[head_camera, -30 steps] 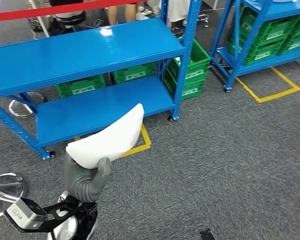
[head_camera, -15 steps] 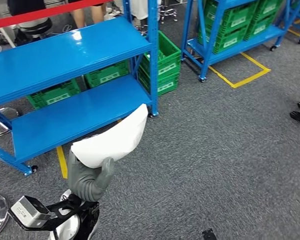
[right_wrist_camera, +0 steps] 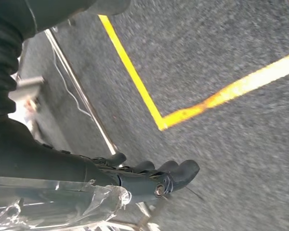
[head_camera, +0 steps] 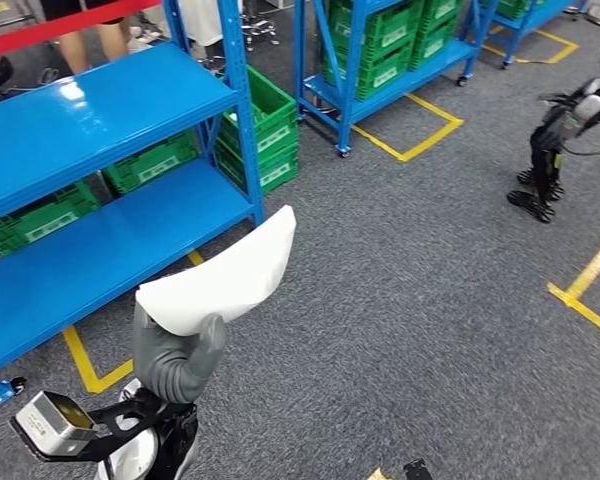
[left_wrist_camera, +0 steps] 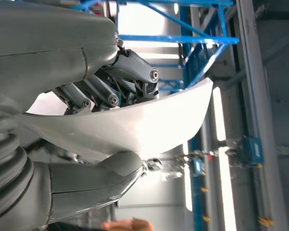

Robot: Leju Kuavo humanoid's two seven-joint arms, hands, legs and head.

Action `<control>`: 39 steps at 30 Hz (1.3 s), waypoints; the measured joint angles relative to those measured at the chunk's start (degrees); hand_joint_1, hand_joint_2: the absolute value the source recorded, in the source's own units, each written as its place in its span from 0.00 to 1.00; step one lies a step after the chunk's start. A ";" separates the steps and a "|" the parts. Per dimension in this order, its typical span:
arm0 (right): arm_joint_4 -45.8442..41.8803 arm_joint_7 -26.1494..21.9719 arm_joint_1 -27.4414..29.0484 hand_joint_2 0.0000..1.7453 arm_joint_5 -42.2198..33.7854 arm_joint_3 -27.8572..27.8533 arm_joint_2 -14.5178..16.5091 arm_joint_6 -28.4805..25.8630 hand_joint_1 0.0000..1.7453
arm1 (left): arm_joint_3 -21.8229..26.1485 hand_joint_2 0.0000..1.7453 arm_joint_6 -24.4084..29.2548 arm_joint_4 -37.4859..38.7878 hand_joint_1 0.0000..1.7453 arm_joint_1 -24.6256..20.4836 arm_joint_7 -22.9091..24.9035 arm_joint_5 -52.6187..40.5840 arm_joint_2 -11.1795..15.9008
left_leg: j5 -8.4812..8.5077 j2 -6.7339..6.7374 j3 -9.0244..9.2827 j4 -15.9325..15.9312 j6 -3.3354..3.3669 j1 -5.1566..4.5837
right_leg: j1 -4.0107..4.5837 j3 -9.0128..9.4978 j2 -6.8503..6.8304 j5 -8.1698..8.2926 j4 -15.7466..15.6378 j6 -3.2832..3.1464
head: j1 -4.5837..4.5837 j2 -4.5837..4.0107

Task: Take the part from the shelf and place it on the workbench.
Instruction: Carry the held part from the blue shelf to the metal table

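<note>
- Part [head_camera: 221, 275]: white, curved, shell-like; off the shelf [head_camera: 101, 110] and gripped by the left hand [head_camera: 172, 355] low in the head view, raised above grey carpet [head_camera: 403, 330].
- Left hand's fingers [left_wrist_camera: 132, 72] lie across one face of the part, thumb [left_wrist_camera: 99, 178] under the other; a firm pinch by the look of it.
- Right hand [right_wrist_camera: 150, 175] hangs over the floor near a yellow floor line [right_wrist_camera: 136, 82]; fingers close together and fairly straight, nothing in them, though cannot tell for sure how far closed.
- Step in hand, as judged: carrying; pick done, placing not yet begun. No desk in sight.
- Next move likely calls for facing and reaching the desk with the part kept level, then lowering it onto a bare patch before letting go.
- Edges to mind: blue shelf upright [head_camera: 240, 110] just beyond the part's far tip; green crates [head_camera: 270, 130] beside it.
- Open carpet ahead and to the right; another robot [head_camera: 561, 140] stands well apart at the far right.
</note>
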 joint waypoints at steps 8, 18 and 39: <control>-0.02 0.07 -0.18 1.00 -0.13 -0.67 -0.01 -0.10 0.00 | -0.20 1.00 -0.45 0.42 1.00 -0.30 0.00 0.09 -0.01 | -0.25 6.79 0.39 -0.15 0.42 -0.34 | 0.18 -2.67 -8.34 -3.77 8.97 0.83 | 0.70 -0.01; -0.07 0.33 -0.37 1.00 -0.28 -1.16 -0.11 -0.09 0.00 | -0.38 1.00 -0.92 0.78 1.00 -1.15 0.00 0.04 0.05 | -6.35 4.72 -2.92 8.86 -2.13 -0.63 | 0.34 1.91 -6.74 -0.68 -0.55 -2.75 | -0.17 -0.01; -0.08 0.95 -0.18 1.00 -2.82 -3.41 -1.22 -0.45 0.00 | -1.84 1.00 -1.77 5.63 1.00 -3.88 0.00 0.78 -0.23 | 0.04 6.84 0.50 -0.69 0.59 -0.74 | 0.04 -2.57 -8.73 -2.85 7.05 0.89 | 0.42 -0.01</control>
